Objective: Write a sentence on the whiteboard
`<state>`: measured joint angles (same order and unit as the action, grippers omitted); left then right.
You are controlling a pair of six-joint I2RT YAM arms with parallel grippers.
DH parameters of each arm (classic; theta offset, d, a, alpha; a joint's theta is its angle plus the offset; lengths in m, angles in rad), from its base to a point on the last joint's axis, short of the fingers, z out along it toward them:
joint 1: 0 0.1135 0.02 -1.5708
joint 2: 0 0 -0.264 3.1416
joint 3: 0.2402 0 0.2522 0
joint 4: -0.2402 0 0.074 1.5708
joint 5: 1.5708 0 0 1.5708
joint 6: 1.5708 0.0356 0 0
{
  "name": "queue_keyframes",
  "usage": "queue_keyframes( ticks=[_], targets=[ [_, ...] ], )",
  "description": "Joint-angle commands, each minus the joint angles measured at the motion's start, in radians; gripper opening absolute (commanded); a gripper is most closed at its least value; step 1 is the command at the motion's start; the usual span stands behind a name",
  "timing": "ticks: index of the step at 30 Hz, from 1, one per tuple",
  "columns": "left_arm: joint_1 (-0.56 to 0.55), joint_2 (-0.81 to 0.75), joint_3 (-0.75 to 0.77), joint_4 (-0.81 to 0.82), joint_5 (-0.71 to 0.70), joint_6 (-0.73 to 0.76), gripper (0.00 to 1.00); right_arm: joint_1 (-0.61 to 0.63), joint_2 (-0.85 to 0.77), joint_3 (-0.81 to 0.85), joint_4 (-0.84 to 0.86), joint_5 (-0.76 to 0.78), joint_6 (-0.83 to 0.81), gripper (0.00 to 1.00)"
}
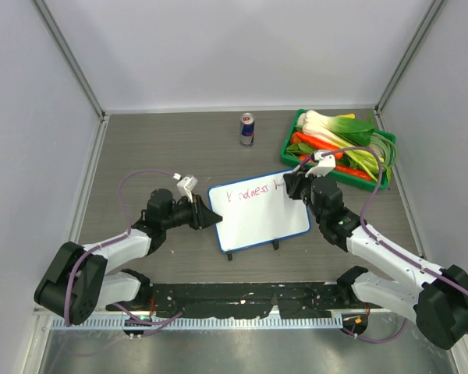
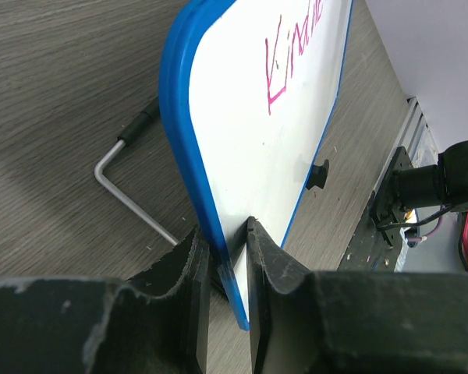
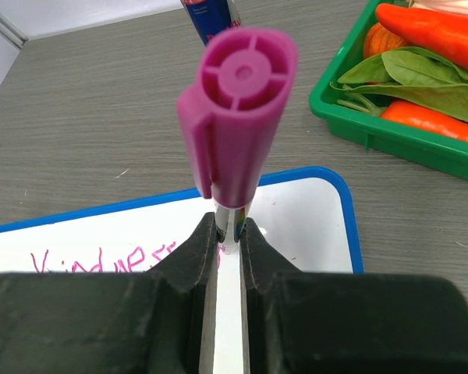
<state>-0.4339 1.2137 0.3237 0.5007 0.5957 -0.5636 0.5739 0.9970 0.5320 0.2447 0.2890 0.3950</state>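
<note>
The whiteboard point(image 1: 259, 214), white with a blue rim, stands propped on its black feet mid-table. My left gripper point(image 1: 216, 220) is shut on its left edge; in the left wrist view the blue rim point(image 2: 189, 167) runs between my fingers point(image 2: 189, 269). Magenta words of the sentence point(image 1: 248, 194) run along the top of the board, also seen as the sentence point(image 2: 292, 58) and the sentence point(image 3: 101, 261). My right gripper point(image 1: 302, 185) is shut on a marker point(image 3: 235, 128) with a magenta cap end, held over the board's upper right corner point(image 3: 312, 214). The marker's tip is hidden.
A drink can point(image 1: 247, 129) stands behind the board. A green tray point(image 1: 290, 134) of vegetables sits at the back right, close to my right wrist. A metal wire stand leg point(image 2: 132, 199) lies behind the board. Grey walls enclose the table.
</note>
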Motion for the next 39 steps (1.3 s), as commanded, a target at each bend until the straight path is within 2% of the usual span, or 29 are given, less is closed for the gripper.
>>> queue_keyframes(
  ticks=[1, 15, 24, 39],
  targets=[
    [-0.011, 0.014, 0.014, -0.027, -0.023, 0.064, 0.00, -0.002, -0.015, 0.006, -0.022, -0.008, -0.005, 0.01],
    [-0.011, 0.017, 0.014, -0.027, -0.022, 0.065, 0.00, -0.002, -0.012, 0.010, 0.005, -0.073, 0.036, 0.01],
    [-0.011, 0.015, 0.015, -0.027, -0.023, 0.065, 0.00, -0.003, -0.126, 0.002, 0.007, -0.018, 0.036, 0.01],
    [-0.011, 0.015, 0.014, -0.027, -0.022, 0.065, 0.00, -0.006, -0.040, -0.006, 0.050, 0.007, 0.041, 0.01]
  ],
)
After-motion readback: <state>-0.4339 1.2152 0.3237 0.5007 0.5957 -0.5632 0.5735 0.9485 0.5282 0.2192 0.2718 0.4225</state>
